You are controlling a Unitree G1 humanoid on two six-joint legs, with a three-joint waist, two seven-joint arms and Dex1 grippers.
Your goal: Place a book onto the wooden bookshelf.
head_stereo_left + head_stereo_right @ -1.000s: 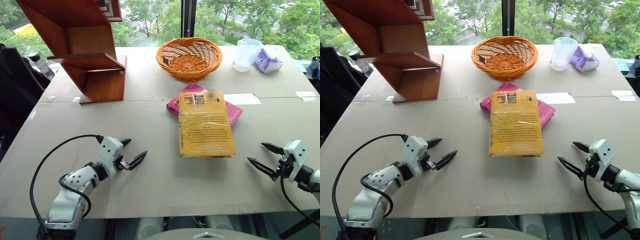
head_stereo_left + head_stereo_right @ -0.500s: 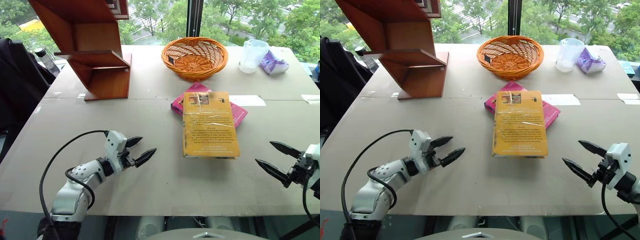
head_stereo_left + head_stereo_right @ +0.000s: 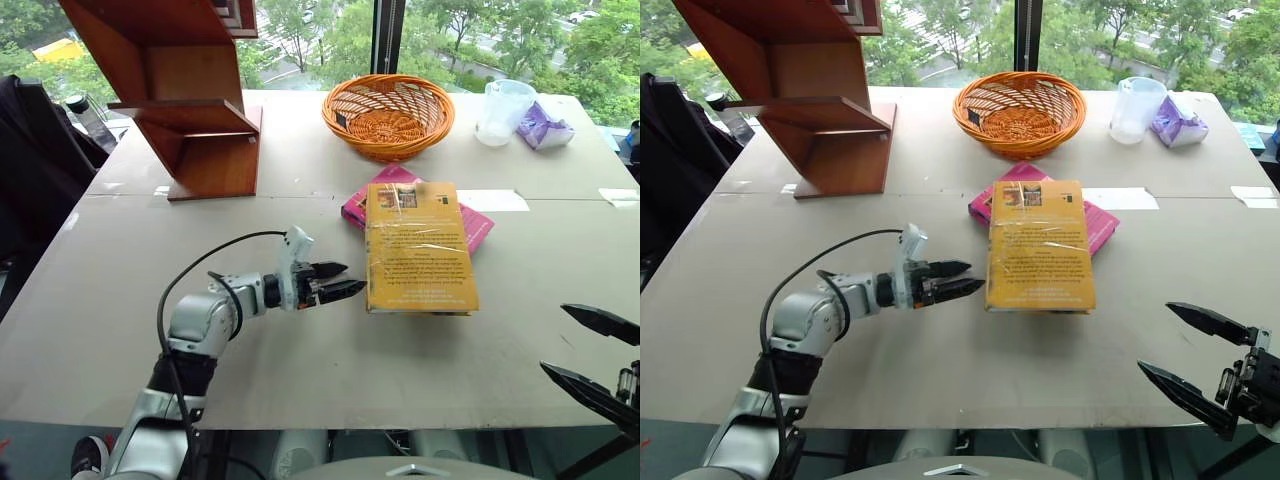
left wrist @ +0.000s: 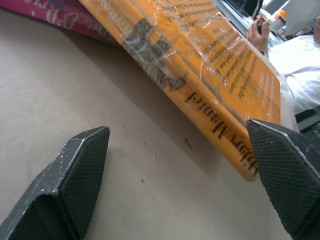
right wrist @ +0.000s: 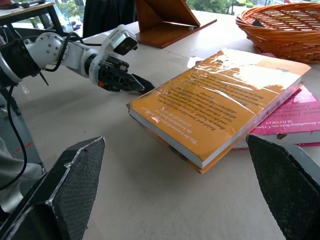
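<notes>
The book (image 3: 418,247) is lying flat near the middle of the counter (image 3: 300,370), its far end resting on a pink-magenta book (image 3: 470,222) so its near end is tilting down slightly. The left claw (image 3: 338,283) is hovering low over the counter just beside the book's left edge, its fingers spread apart and gripping nothing. The right claw (image 3: 1200,360) is hanging near the counter's front right edge, well apart from the book, its fingers gaping wide and empty. The wooden bookshelf (image 3: 175,95) is standing at the far left. An orange wicker basket (image 3: 388,115) is sitting beyond the books.
</notes>
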